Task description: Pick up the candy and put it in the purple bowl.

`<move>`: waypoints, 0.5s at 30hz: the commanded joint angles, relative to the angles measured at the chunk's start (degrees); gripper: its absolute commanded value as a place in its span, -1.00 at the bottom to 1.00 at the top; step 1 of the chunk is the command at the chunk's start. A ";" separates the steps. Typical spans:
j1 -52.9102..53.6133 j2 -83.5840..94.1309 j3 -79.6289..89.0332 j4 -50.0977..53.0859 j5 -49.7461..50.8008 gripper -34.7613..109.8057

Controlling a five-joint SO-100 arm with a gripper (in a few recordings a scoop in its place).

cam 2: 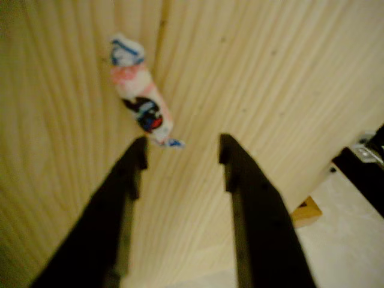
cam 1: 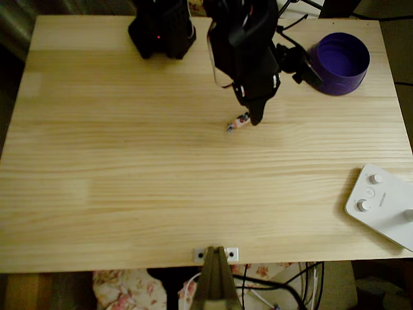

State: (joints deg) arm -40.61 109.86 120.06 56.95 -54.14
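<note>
The candy is the landmark: it lies flat on the bare wooden table, a little above the table's middle in the overhead view, its long axis slanting from lower left to upper right. In the wrist view the candy shows a pinkish-white wrapper with dark blue and red marks and a twisted end at each tip.

The black arm reaches from its base at the far edge of the table down toward the candy, its upper body bulky and its tip narrowing to a point. In the overhead view the gripper hangs just right of the candy's upper end, very near or touching it; contact cannot be told from above.

In the wrist view the gripper has its 2 dark fingers spread apart with bare wood between them, holding nothing. The candy lies just beyond the left finger's tip, its nearer twisted end almost at that tip, and not between the fingers.

The purple bowl stands upright well right of the candy and farther back, near the table's far right corner, its lighter inside showing.

A white device with knobs lies far from the candy at the table's near right edge
</note>
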 commanded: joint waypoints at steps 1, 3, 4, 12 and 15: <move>-1.23 1.23 0.53 -1.41 -0.53 -0.29; -1.23 1.14 1.23 -2.02 -0.79 -0.29; -1.23 1.05 1.67 -2.29 -0.79 -0.29; -1.85 0.26 2.37 -3.87 -0.44 -0.29; -1.76 -0.88 2.37 -4.75 -0.62 -0.29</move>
State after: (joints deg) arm -41.57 108.19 123.05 53.00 -54.14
